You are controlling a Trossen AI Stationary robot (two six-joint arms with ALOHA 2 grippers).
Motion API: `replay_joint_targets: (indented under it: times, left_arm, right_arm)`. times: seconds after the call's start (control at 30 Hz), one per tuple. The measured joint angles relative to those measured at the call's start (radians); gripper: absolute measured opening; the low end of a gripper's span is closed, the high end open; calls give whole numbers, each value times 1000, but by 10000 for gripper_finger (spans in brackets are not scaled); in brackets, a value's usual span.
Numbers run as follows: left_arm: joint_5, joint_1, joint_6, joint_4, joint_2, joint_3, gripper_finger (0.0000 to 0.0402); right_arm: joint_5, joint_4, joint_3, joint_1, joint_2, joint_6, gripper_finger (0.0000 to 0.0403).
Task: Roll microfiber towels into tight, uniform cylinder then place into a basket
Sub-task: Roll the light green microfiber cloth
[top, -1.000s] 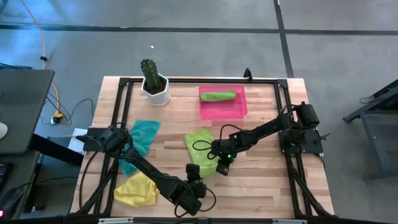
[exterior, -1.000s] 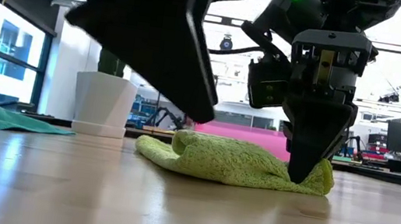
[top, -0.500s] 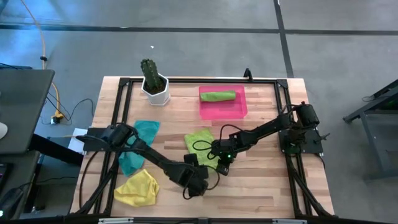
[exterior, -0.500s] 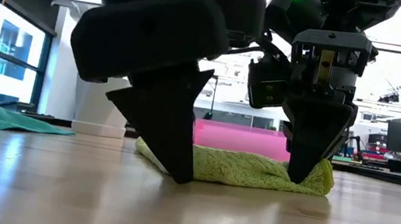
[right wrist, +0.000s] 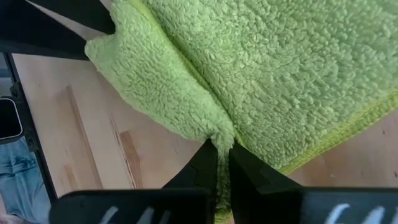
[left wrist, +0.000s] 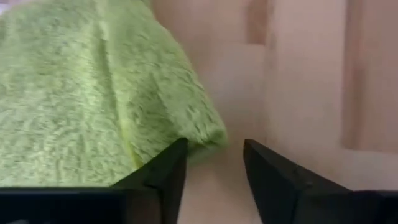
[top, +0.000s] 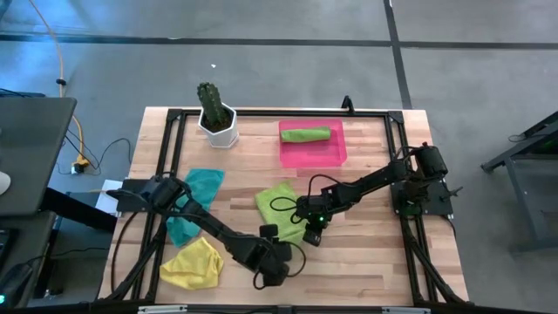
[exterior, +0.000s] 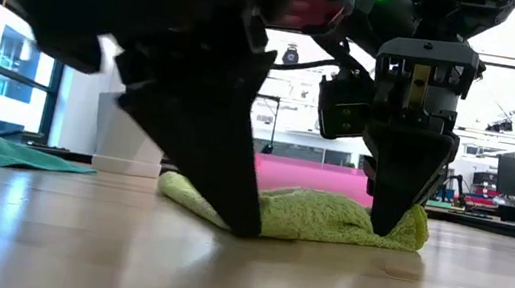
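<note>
The left gripper (left wrist: 214,165) has slid onto the lime towel's (top: 279,208) corner, fingers parted astride it; the right gripper (right wrist: 222,163) pinches its edge.

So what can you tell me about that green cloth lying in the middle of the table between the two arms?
The lime green fluffy microfiber towel lies loosely folded and rumpled on the wooden table, not yet rolled. It looks soft and nubby, with a stitched yellow-green hem. The right gripper has its jaws shut, pinching one edge of it. The left gripper, jaws apart, stands at another corner, which sits between its fingers. It lies in front of the pink basket, apart from it.
</note>
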Motion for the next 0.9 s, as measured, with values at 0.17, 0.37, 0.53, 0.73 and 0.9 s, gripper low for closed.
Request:
replay_joint_targets:
  times: [0.17, 0.37, 0.53, 0.73, 0.9]
  left_arm:
    - [-42, 8, -42, -11, 0, 0, 90]
    - [49, -3, -63, -14, -5, 10, 84]
    - [49, -39, 4, -19, -6, 43, 100]
    - [-86, -47, 101, -58, -8, 82, 126]
    - [-161, -46, 161, -62, -7, 83, 154]
  right_arm:
    - [0, 0, 0, 0, 0, -9, 9]
    - [0, 0, 0, 0, 0, -9, 9]
    - [0, 0, 0, 0, 0, -15, 9]
    - [-1, 0, 0, 0, 0, -15, 9]
    - [-3, 0, 0, 0, 0, -16, 9]
